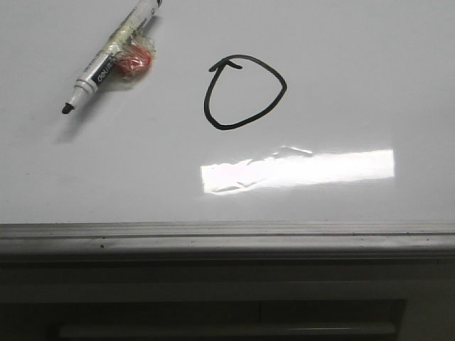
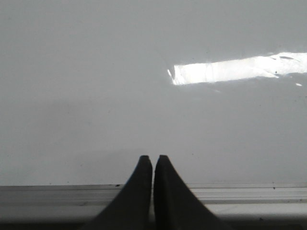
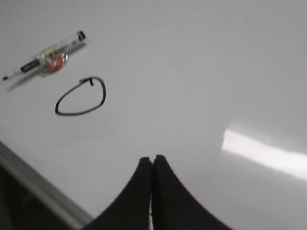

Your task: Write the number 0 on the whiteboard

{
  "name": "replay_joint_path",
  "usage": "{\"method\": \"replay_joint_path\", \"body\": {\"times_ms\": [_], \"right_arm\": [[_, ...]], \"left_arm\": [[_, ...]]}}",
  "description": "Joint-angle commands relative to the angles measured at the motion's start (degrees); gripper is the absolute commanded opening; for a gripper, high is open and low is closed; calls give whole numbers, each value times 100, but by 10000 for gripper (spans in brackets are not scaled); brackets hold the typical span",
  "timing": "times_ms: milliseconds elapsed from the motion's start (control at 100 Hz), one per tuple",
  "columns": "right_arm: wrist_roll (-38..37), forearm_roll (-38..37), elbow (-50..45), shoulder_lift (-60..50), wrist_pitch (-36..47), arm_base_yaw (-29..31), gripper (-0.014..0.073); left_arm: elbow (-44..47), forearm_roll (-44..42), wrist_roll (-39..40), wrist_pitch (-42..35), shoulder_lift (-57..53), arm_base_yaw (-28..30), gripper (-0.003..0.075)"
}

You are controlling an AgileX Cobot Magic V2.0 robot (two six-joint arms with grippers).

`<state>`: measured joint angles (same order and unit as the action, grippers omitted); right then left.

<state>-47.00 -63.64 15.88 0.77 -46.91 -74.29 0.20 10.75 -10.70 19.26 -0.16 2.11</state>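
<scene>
Nearest the robot ran the grey frame edge (image 1: 227, 238) of the whiteboard (image 1: 355, 85), and both tools hung close above the board's near part. The left tool (image 2: 153, 160) had its two fingers pressed together on nothing, over bare board just past the frame. The right tool (image 3: 152, 160) was likewise closed and empty, angled toward the writing from the side. That both were shut and away from the pen suggests the writing was finished.

Farther in lay a bright light patch (image 1: 298, 170), only a reflection on the gloss. Beyond it sat the number 0 (image 1: 245, 92), a closed black loop with a small tick at its upper left, near the board's middle. Farthest, to the left, the marker (image 1: 106, 60) rested flat, uncapped, tip toward the robot, with a red lump (image 1: 134, 60) taped to its barrel, probably added as a grip.
</scene>
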Motion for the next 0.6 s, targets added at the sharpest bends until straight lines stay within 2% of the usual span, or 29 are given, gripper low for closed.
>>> {"method": "replay_joint_path", "body": {"times_ms": [0, 30, 100, 230, 310, 400, 470, 590], "right_arm": [[524, 844, 119, 158, 435, 570, -69], [888, 1307, 119, 158, 555, 846, -69], [1619, 1886, 65, 158, 1102, 1655, -69], [2495, 3000, -203, 158, 2468, 3370, -69], [3180, 4172, -500, 158, 3426, 4484, -69], [3983, 5262, -946, 158, 4410, 5449, -69], [4231, 5498, -1296, 158, 5011, 6046, -69], [4210, 5524, -1682, 147, 5027, 6522, -69]], "left_arm": [[180, 90, 49, -265, -166, 6, -20], [180, 90, 49, -265, -166, 6, -20], [180, 90, 49, -265, -166, 6, -20], [180, 90, 49, -265, -166, 6, -20], [180, 90, 49, -265, -166, 6, -20], [180, 90, 49, -265, -166, 6, -20], [180, 90, 49, -265, -166, 6, -20], [180, 90, 49, -265, -166, 6, -20]]}}
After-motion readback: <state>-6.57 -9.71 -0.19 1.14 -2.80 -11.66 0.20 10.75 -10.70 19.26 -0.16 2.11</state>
